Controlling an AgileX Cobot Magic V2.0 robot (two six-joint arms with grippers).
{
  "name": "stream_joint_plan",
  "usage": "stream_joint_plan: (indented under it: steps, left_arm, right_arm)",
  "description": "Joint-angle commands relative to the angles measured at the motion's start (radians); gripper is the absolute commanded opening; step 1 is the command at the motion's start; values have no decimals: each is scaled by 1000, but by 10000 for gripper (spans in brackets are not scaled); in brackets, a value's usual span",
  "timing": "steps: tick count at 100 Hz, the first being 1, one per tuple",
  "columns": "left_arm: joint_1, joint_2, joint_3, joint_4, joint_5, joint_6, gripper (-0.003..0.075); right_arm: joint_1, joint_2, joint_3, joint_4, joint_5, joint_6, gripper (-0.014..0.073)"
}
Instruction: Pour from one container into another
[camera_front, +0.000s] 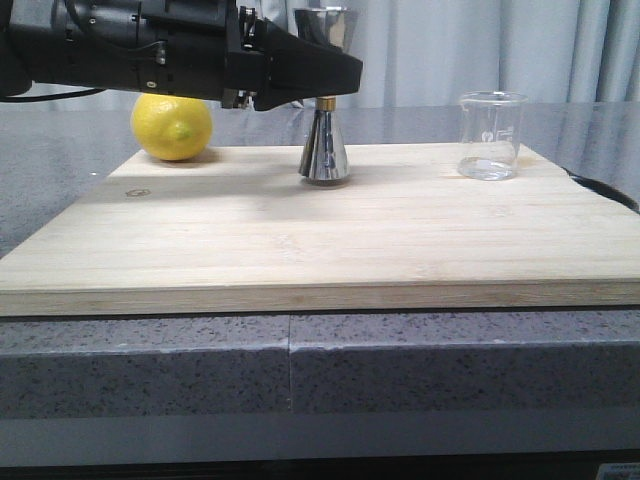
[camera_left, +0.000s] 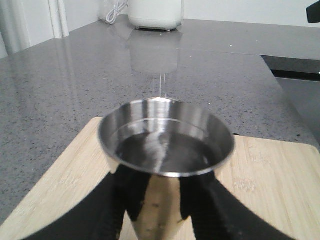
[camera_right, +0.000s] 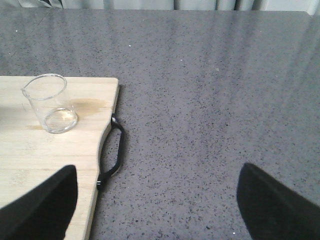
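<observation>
Fingers (camera_left: 200, 210) of the left gripper (camera_left: 160, 215) clasp the liquid-filled jigger (camera_front: 326, 150); right fingers (camera_right: 40, 210) splayed; a jolt could spill it.

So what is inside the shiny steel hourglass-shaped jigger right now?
The left wrist view shows clear liquid filling the lower part of the shiny steel hourglass-shaped jigger's top cup, below a ring line on its wall. The downward-facing lower cup cannot be seen into; it rests on the pale wooden board.

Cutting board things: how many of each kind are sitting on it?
Lemon: 1
Steel jigger: 1
Glass beaker: 1
Total on the cutting board: 3
</observation>
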Motion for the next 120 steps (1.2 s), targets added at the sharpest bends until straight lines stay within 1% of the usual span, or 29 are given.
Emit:
stream_joint_plan:
  steps: [1, 11, 41, 105, 117, 120]
  left_arm:
    - [-6, -47, -29, -91, 49, -7, 260]
    - [-6, -42, -29, -91, 44, -7, 260]
    - [-6, 0, -29, -91, 114, -5, 260]
    - [-6, 2, -29, -91, 114, -5, 260]
    - [-6, 2, -29, -91, 108, -5, 278]
    - [-4, 2, -29, -91, 108, -5, 298]
  right_arm:
    - [-1, -4, -27, -13, -67, -7, 587]
    - [-1, -4, -27, -13, -67, -7, 587]
    - [-1, -4, -27, -16, -65, -7, 587]
    - [-1, -4, -27, -20, -65, -7, 587]
    - [-1, -4, -27, -20, -65, -7, 587]
    - [-1, -4, -27, -20, -65, -7, 587]
